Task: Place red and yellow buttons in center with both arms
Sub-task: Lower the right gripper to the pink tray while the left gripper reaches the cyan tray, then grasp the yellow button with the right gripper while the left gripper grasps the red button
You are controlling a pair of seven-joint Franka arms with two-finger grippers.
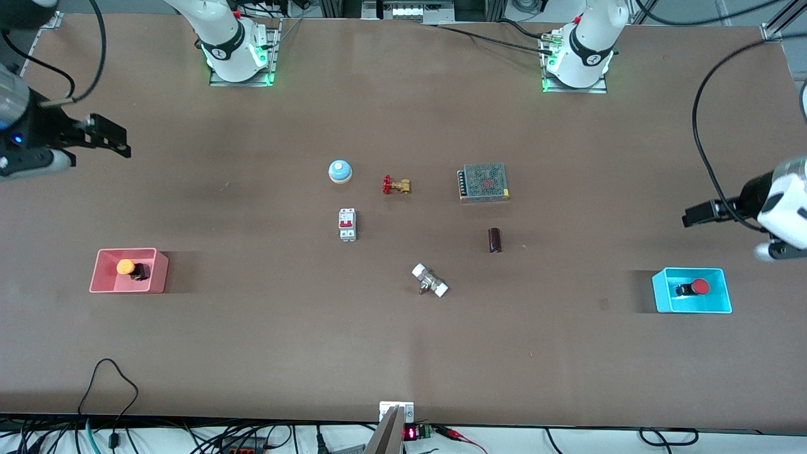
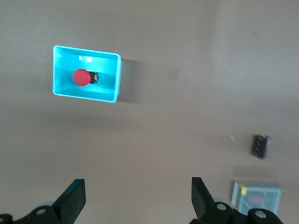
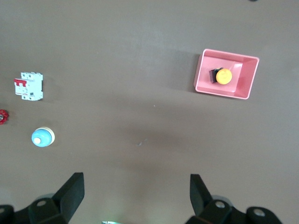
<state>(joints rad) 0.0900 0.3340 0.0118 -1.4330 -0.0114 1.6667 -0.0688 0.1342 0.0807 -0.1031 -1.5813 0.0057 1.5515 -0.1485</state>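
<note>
Red button (image 1: 700, 287) in blue bin (image 1: 720, 305), yellow button (image 1: 125, 267) in pink bin (image 1: 101, 283), at table ends.

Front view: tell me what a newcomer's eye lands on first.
Two bright bins stand out on the brown table: a pink bin holding the yellow button toward the right arm's end, and a blue bin holding the red button toward the left arm's end. Both open tools, the left tool and right tool, hang over bare tabletop.

A red button (image 1: 700, 287) sits in a blue bin (image 1: 661, 296), an orange-yellow button (image 1: 125, 267) in a pink bin (image 1: 104, 284).
</note>
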